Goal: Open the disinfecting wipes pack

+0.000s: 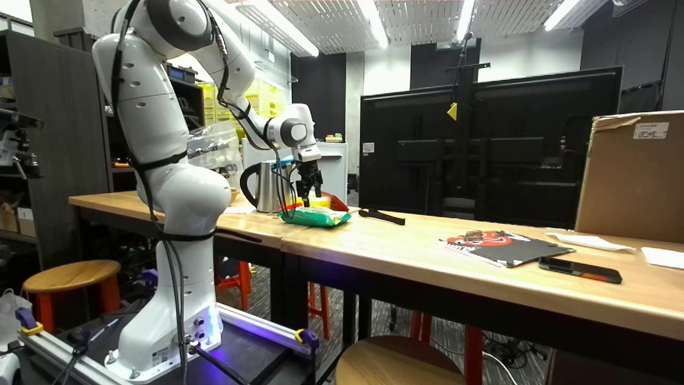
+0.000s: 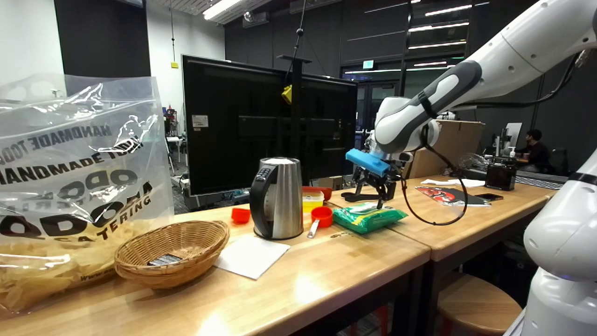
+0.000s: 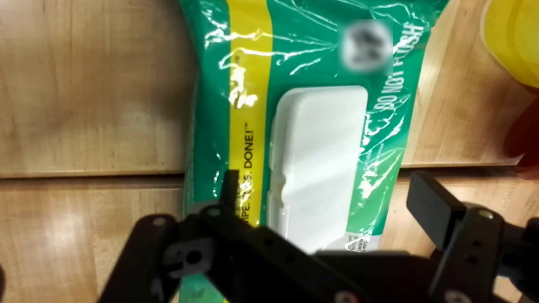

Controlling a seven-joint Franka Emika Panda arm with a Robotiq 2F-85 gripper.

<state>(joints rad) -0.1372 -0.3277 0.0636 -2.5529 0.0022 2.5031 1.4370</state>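
Note:
The disinfecting wipes pack is a soft green pouch with a yellow stripe and a white lid on top. It lies flat on the table in both exterior views (image 1: 316, 218) (image 2: 371, 219). In the wrist view the pack (image 3: 210, 139) fills the middle, and its white lid (image 3: 320, 160) looks closed, with a small notch in its left edge. My gripper (image 3: 327, 191) is open and empty, pointing down over the pack. One finger is above the yellow stripe near the notch; the other is beyond the pack's right edge. I cannot tell whether a fingertip touches the pack.
A steel kettle (image 2: 284, 198), a red cup (image 2: 322, 217) and a yellow container (image 3: 516, 40) stand close beside the pack. A black strap-like item (image 1: 382, 216) lies near it. A seam between two tables runs under the pack. A wicker basket (image 2: 172, 273) stands further along.

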